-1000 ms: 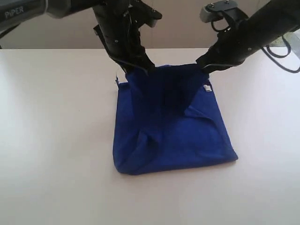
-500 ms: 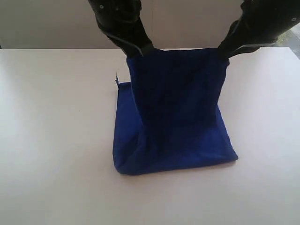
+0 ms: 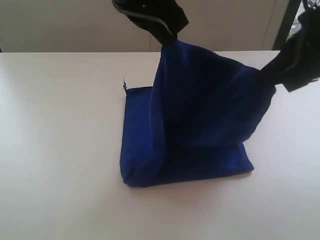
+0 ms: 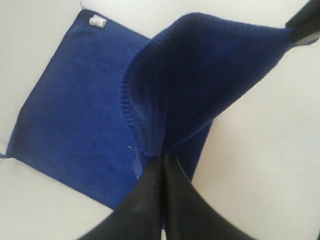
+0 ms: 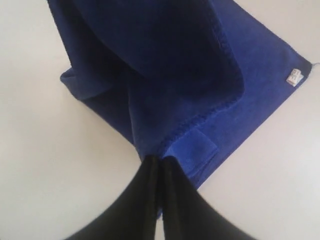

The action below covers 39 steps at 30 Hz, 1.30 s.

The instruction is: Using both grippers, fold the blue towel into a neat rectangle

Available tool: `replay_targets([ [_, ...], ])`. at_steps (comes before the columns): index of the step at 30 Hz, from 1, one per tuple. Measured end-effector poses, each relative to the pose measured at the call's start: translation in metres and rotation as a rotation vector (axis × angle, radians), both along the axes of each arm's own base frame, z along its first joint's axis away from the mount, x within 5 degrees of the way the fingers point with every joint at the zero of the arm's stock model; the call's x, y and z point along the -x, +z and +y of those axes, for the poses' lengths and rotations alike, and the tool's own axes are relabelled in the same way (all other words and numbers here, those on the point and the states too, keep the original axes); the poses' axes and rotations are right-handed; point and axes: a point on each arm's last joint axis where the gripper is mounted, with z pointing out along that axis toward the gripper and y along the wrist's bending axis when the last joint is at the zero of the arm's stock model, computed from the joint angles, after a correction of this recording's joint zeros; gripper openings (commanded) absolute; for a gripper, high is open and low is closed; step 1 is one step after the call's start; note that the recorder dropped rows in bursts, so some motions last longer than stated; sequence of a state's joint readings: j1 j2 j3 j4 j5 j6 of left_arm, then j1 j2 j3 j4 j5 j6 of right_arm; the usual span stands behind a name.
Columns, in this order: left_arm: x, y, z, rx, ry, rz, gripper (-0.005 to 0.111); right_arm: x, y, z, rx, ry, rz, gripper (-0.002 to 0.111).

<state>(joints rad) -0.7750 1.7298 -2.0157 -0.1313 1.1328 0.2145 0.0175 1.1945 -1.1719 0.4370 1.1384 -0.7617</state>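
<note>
The blue towel [image 3: 200,115] hangs by two raised corners while its near part still lies on the white table [image 3: 60,150]. My left gripper [image 3: 167,39] is shut on one lifted corner, high above the table's far edge. At the right, a little lower, my right gripper [image 3: 267,77] is shut on the other lifted corner. In the left wrist view the black fingers [image 4: 150,195] pinch the stitched towel edge [image 4: 131,125] at the left gripper [image 4: 162,159]. In the right wrist view the right gripper [image 5: 159,161] clamps the towel [image 5: 165,60] the same way.
A small white label [image 4: 97,21] sits at a flat corner of the towel, also seen on the cloth as a label [image 5: 293,76] in the right wrist view. Bare white table surrounds the towel on all sides.
Both grippers have risen and carried the held edge of the towel up and to the right. More cloth has come off the table, and the right gripper now sits lower than the left.
</note>
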Motion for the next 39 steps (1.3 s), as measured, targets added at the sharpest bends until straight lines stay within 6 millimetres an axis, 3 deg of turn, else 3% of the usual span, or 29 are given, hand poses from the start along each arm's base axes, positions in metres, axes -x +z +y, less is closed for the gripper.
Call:
replay_targets([
  [7, 0.023, -0.013, 0.013, -0.002, -0.021, 0.104, 0.0, 0.029, -0.005, 0.0, 0.003, 0.014, 0.017, 0.0],
  [16, 0.057, -0.027, 0.043, -0.034, -0.017, 0.174, 0.0, 0.046, -0.01, -0.001, 0.005, 0.015, 0.013, 0.0],
  [23, 0.079, -0.035, 0.055, -0.004, -0.05, 0.25, 0.0, 0.064, -0.002, 0.0, 0.01, 0.033, -0.022, 0.0],
  [39, 0.116, 0.0, 0.077, 0.162, -0.143, 0.217, 0.0, 0.112, 0.023, 0.002, -0.021, 0.051, -0.192, 0.0],
])
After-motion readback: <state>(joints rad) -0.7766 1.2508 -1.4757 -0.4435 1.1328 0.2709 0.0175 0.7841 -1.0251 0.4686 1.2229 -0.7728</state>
